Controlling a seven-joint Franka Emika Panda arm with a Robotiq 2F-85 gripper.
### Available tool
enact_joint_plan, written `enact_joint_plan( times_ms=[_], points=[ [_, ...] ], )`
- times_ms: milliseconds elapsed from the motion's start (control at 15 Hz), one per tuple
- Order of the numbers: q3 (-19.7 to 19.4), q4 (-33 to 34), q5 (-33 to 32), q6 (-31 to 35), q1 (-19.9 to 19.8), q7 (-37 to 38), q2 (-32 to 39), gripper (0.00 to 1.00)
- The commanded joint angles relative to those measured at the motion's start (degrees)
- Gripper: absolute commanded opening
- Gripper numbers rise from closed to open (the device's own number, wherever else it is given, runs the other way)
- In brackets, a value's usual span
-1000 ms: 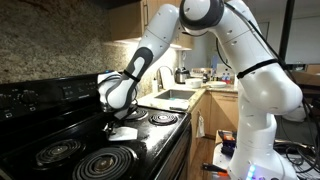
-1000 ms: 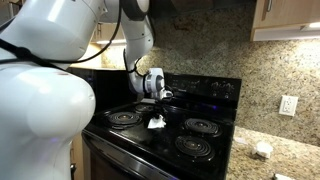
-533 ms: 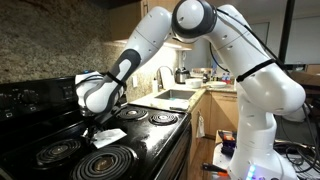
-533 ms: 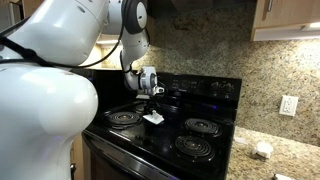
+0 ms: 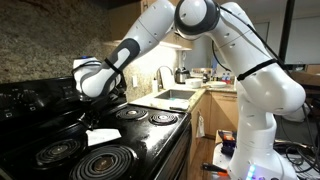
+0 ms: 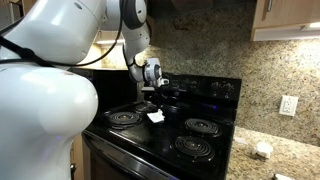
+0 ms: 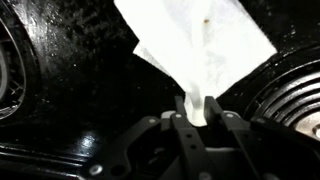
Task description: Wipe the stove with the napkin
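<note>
Your gripper (image 7: 200, 112) has its dark metal jaws partly open, and they have let go of one bunched corner of the napkin (image 7: 195, 40). At the fingertips (image 7: 186, 108) the paper stands free in a narrow, twisted stem. Ahead of the jaws it fans out into a broad, soft sheet, thin and white, with creases running away from the bunched corner and a small brownish speck near its middle. The far part of the sheet lies on the stove (image 7: 70, 110), whose top is glossy black enamel flecked with fine pale specks and smears.

To one side of the jaws you have the dark ribbed spiral of a coil burner (image 7: 295, 95), close to the fingers. To the other side, farther off, the curved chrome edge of another burner ring (image 7: 8, 70) shows.

In both exterior views the napkin (image 5: 104, 135) (image 6: 155, 116) sits as a small pale patch on the black top between the coil burners, just below the jaws. The arm's smooth white shell reaches over it from above.
</note>
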Motion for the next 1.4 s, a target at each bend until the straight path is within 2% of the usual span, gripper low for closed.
enact_joint_plan(
  times_ms=[0, 333, 467, 733, 1333],
  points=[
    [2.54, -4.86, 3.02, -4.36, -1.46, -2.77, -6.29, 0.58],
    [3.93, -9.91, 4.88, -8.31, -2.16, -2.19, -9.26, 0.91],
    [3.57, -12.35, 5.22, -7.92, -3.07, -2.39, -9.16, 1.0],
    [2.61, -14.42, 4.35, -5.39, -4.94, -2.48, -7.72, 1.0],
    [3.36, -11.57, 4.0, 0.33, -5.66, -6.54, -6.03, 1.0]
  ],
)
